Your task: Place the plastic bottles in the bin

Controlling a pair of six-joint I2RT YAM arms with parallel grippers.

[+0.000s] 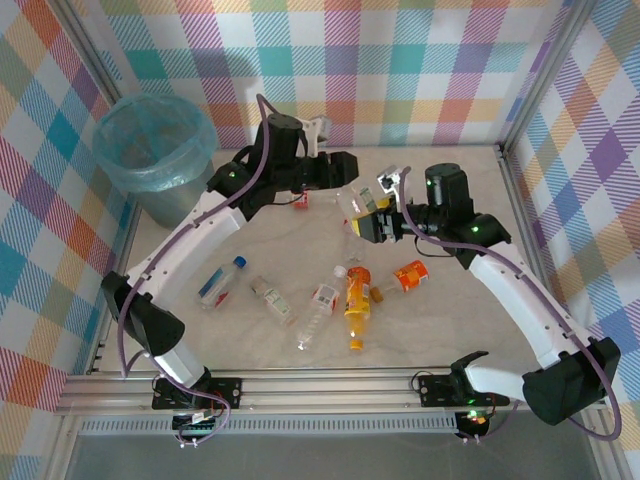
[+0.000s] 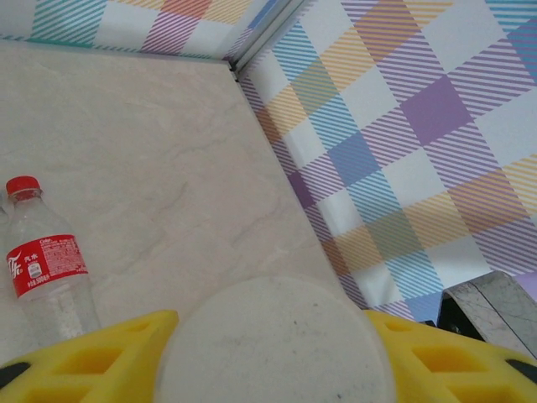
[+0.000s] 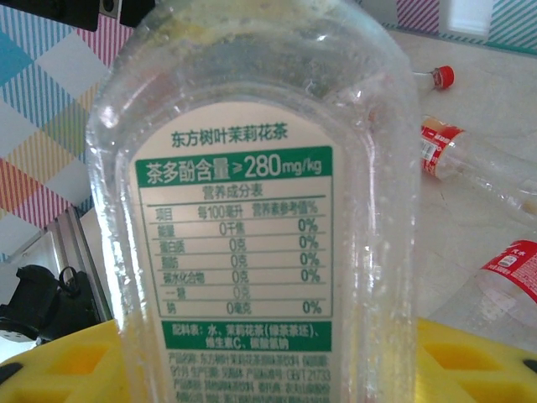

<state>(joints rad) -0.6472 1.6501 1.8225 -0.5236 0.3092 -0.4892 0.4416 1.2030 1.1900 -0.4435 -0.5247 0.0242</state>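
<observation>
My right gripper (image 1: 372, 225) (image 3: 277, 361) is shut on a clear plastic bottle (image 3: 252, 210) with a green and white label, held above the table's middle (image 1: 353, 208). My left gripper (image 1: 338, 170) (image 2: 273, 357) is at the back of the table. Its yellow fingers (image 2: 92, 357) press both sides of a pale round end, seemingly a bottle's (image 2: 277, 336). A clear red-labelled bottle (image 2: 46, 264) is to its left. Several more bottles lie on the table: blue-capped (image 1: 222, 283), clear (image 1: 272, 300), red-labelled (image 1: 320, 310), tall orange (image 1: 357, 300), short orange (image 1: 408, 275). The grey bin (image 1: 152, 150) with its blue bag stands at the far left.
Checked walls (image 1: 420, 70) close in the table at the back and both sides. Red-labelled bottles (image 3: 453, 155) lie on the table under the right gripper. The arm bases (image 1: 195, 390) are on the rail at the near edge.
</observation>
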